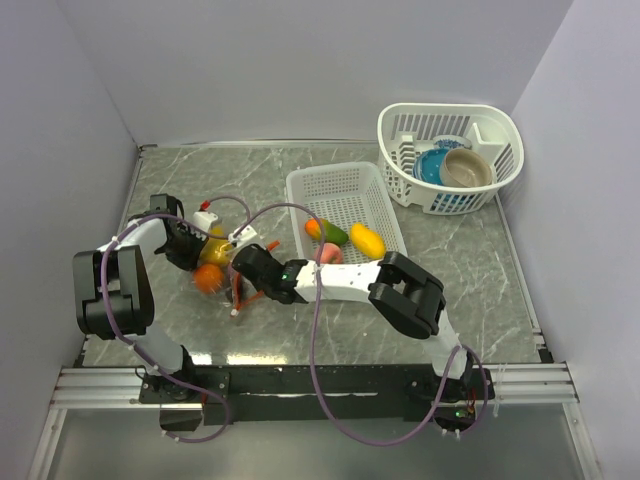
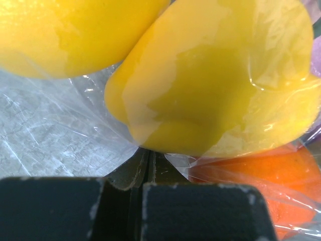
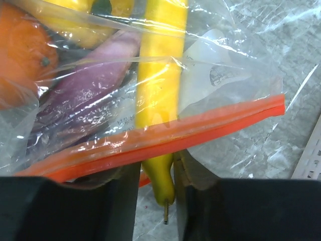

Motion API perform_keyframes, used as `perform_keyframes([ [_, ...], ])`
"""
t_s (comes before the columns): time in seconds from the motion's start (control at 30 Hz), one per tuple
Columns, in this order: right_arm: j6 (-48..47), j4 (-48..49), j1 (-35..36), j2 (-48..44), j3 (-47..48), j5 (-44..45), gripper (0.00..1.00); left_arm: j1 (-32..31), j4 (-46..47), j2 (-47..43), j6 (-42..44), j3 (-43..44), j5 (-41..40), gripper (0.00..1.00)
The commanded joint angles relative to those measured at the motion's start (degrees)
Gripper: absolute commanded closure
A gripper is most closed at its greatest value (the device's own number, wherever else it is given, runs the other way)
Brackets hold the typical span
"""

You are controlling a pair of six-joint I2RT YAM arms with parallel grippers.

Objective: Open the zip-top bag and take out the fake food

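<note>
- The left gripper (image 2: pixel 143 185) has its fingers all but together, pinching a fold of the zip-top bag (image 1: pixel 215 266) away from its mouth. Judged purpose: to anchor the bag against the other arm's pull.
- The right gripper (image 3: pixel 156 187) is at the bag's mouth with its fingers drawn in to a narrow gap. The tip of a slender yellow piece (image 3: pixel 159 75) sits between them, apparently pinched. Judged purpose: extraction.
- The slender yellow piece passes between the two halves of the orange-red zip strip (image 3: pixel 210 119), so the mouth is open at that spot.
- Fake food (image 2: pixel 210 85) inside the bag includes yellow fruit, an orange (image 3: pixel 20 50) and a purple piece (image 3: pixel 90 85).
- The bag lies on the table (image 1: pixel 450 290), left of the white slotted basket (image 1: pixel 300 188). That basket holds a green-orange piece (image 1: pixel 327 231), a yellow piece (image 1: pixel 367 241) and a pink piece (image 1: pixel 330 254).
- From overhead, both grippers cover much of the bag, so the count of pieces inside cannot be determined.
- Whether the strip is parted along its full length cannot be told.
- The left wrist view shows no zip.
</note>
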Motion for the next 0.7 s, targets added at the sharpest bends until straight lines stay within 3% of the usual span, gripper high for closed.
perform_keyframes([
  [0.0,0.9,1.8,-0.1,-0.1,-1.8,0.7,0.76,-0.1,0.5,-0.5,0.9,-0.6,1.2,0.99],
  [0.1,1.5,1.6,-0.1,-2.9,-4.8,1.6,0.82,-0.2,0.6,0.0,0.6,-0.7,0.9,0.99],
  [0.37,3.7,0.3,-0.1,-20.2,-18.6,2.0,0.78,-0.2,1.3,0.7,-0.5,0.2,0.8,0.99],
  [0.57,3.5,-2.7,-1.0,-25.9,-20.7,-1.1,0.76,-0.3,1.5,0.8,-1.1,0.6,0.9,0.99],
  [0.67,3.5,-4.5,-1.2,-28.1,-20.6,0.2,0.81,-0.2,1.7,0.3,-1.0,0.2,0.3,0.99],
])
